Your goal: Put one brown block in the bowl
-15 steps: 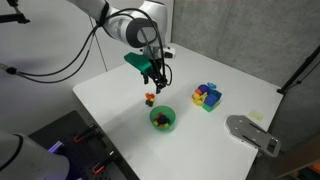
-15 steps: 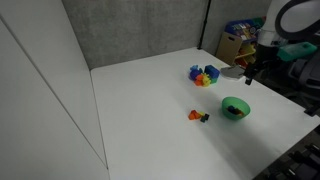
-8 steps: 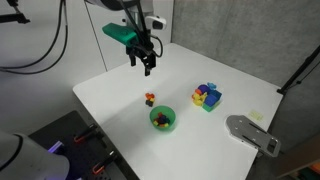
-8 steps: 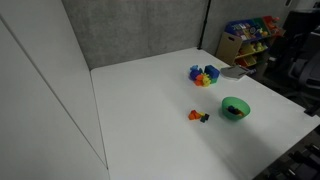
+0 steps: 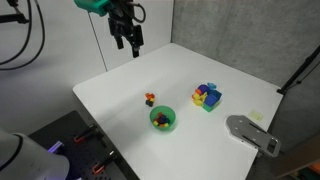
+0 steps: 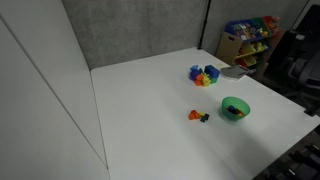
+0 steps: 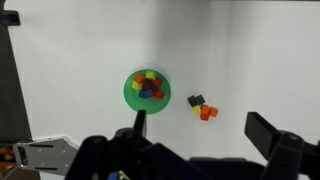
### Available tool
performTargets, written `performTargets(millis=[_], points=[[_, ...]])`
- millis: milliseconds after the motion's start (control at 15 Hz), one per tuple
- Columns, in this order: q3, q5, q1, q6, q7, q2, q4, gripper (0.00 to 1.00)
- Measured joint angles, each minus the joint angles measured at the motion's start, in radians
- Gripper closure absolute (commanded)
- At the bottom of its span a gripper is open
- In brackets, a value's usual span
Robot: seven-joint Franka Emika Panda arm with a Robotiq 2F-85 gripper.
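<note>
The green bowl (image 5: 162, 120) (image 6: 234, 108) (image 7: 146, 88) stands on the white table and holds several coloured blocks; I cannot tell whether one is brown. Beside it lies a small cluster of blocks (image 5: 149, 99) (image 6: 198, 116). In the wrist view this cluster shows a dark brown block (image 7: 196, 100) touching a yellow one and orange-red ones (image 7: 207, 112). My gripper (image 5: 127, 36) (image 7: 200, 130) hangs high above the table's middle part, well above the bowl, open and empty. It is out of view in one exterior view.
A loose pile of coloured blocks (image 5: 207, 96) (image 6: 204, 75) sits beyond the bowl. A grey metal device (image 5: 250, 133) (image 7: 40, 155) lies at the table edge. A shelf with colourful boxes (image 6: 250, 35) stands behind the table.
The gripper has risen high above the table, leaving one exterior view. The blocks and the bowl have not moved.
</note>
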Motion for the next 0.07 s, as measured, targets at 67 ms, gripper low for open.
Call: performTargets(millis=[67], points=[[0.001, 0.0, -0.001, -0.004, 0.001, -0.008, 0.0, 0.0]])
